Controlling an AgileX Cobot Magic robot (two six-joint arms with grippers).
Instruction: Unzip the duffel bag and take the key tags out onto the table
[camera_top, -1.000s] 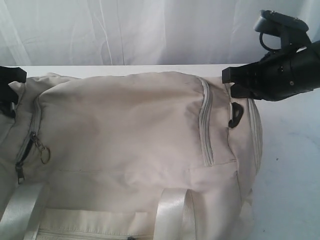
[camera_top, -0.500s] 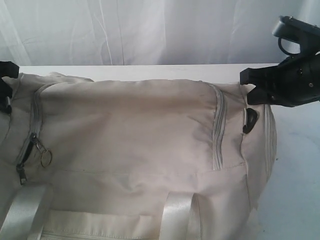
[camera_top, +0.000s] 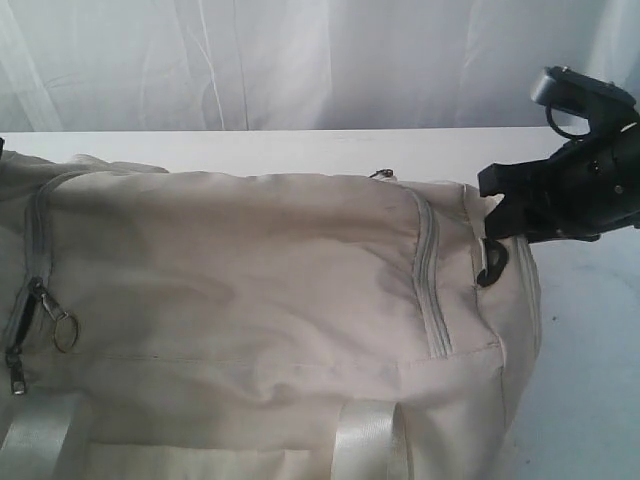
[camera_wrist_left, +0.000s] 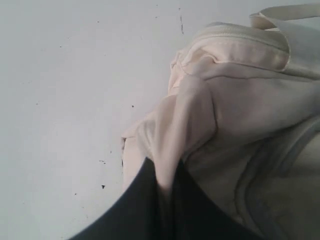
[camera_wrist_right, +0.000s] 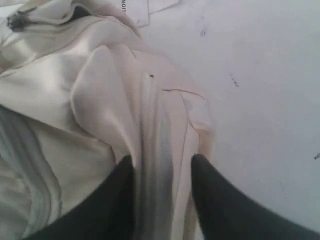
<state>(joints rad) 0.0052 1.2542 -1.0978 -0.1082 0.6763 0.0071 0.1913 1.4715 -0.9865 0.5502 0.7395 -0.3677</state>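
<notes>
Duffel bag further left, right fingers apart

Cream duffel bag is laid lengthwise on the white table, its fabric slack and creased. A grey zip track is seen near each end. A silver pull with ring is hung at the left zip. A shiny webbing handle is seen at the near edge, a black D-ring at the right end.

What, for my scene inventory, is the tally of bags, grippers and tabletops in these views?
duffel bag: 1
grippers: 2, the left gripper and the right gripper
table: 1
Total: 4
</notes>
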